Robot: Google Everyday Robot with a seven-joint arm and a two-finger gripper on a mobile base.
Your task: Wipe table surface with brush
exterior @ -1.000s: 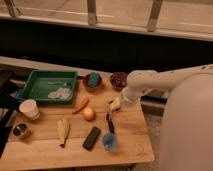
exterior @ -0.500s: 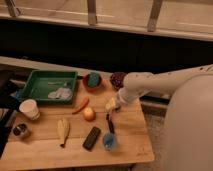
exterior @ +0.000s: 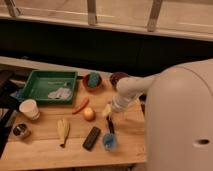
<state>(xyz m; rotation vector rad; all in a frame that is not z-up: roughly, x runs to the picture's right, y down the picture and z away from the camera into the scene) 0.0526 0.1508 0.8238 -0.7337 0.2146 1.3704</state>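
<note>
The brush [exterior: 110, 125] is seen at the right of the desk [exterior: 45, 150]. Its long axis runs from the claw [exterior: 107, 111] toward a blue cup [exterior: 110, 142]. Whether the claw is spread cannot be told.

The slim black-handled brush [exterior: 110, 126] lies on the light tan plank table [exterior: 45, 149], right by the pincer [exterior: 107, 111].

Looks like a robot test corner in an office building (hardly a home): metal rail posts [exterior: 92, 12] behind, 1 wooden desk [exterior: 45, 145] holding a green tray [exterior: 50, 82], the pincer [exterior: 107, 112] low over its right half.
</note>
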